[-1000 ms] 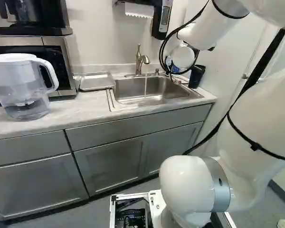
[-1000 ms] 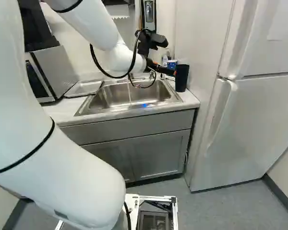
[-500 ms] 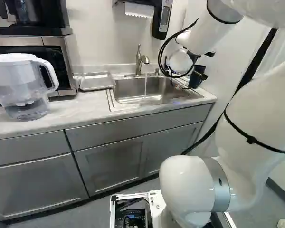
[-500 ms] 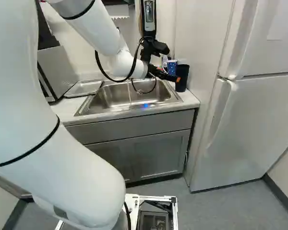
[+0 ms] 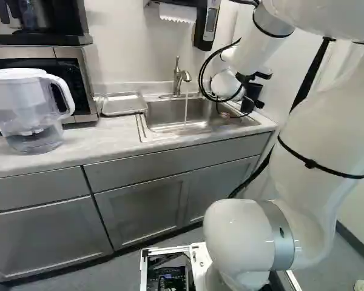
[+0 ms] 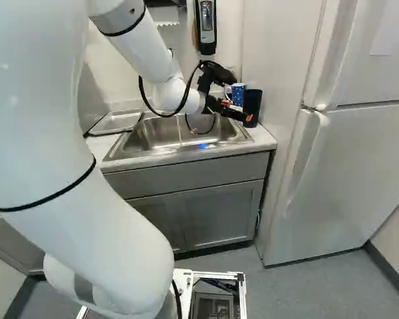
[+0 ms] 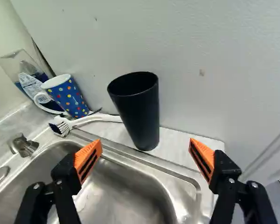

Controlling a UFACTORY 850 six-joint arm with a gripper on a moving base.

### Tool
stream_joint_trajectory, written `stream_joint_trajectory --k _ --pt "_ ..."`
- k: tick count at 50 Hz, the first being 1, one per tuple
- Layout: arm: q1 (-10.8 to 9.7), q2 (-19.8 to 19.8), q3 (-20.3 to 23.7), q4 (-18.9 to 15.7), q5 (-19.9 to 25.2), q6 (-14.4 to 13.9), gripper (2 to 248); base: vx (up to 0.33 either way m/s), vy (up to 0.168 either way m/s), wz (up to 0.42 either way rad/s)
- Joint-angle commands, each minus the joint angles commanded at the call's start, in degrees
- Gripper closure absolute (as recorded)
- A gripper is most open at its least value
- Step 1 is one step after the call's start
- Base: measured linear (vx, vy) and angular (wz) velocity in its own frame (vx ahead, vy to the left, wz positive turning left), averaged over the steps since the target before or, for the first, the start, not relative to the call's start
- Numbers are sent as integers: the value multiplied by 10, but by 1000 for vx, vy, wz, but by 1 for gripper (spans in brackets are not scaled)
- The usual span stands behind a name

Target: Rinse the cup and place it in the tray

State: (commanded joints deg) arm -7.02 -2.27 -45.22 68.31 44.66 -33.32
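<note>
The gripper (image 6: 237,111) was positioned above the far right part of the sink (image 5: 147,134), with the arm extended over the basin. In the wrist view, the gripper (image 7: 145,151) was open: its two fingers stood wide apart, with the orange pads (image 7: 87,161) facing each other. The black cup (image 7: 140,112) was located ahead of the fingers, within the span between them and apart from both pads. It stood upright, mouth up, on the counter (image 5: 79,148) strip between the basin and the side wall. The tray (image 5: 122,103) lay flat on the counter on the opposite side of the sink, beside the microwave (image 5: 79,76). The faucet (image 5: 178,76) was running; a thin stream of water (image 5: 185,110) fell into the basin. A white-handled brush (image 7: 94,118) lay near the basin's rim, its bristle end toward the metal fitting (image 7: 23,144) and its handle directed toward the black cup. A blue mug with colored dots (image 7: 69,97) was situated beyond the brush, with a bottle (image 7: 31,86) next to it. A lidded water pitcher (image 5: 24,115) stood on the counter at the left of the left base view. The refrigerator (image 6: 349,173) occupied the right side of the right base view.
</note>
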Motion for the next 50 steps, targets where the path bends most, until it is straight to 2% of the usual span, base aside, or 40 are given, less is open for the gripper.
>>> stream_joint_trajectory --k 32,50 --pt "11 -46 -39 31 111 0 3 0 0 0" --pt "13 -74 -47 45 150 0 3 0 0 0"
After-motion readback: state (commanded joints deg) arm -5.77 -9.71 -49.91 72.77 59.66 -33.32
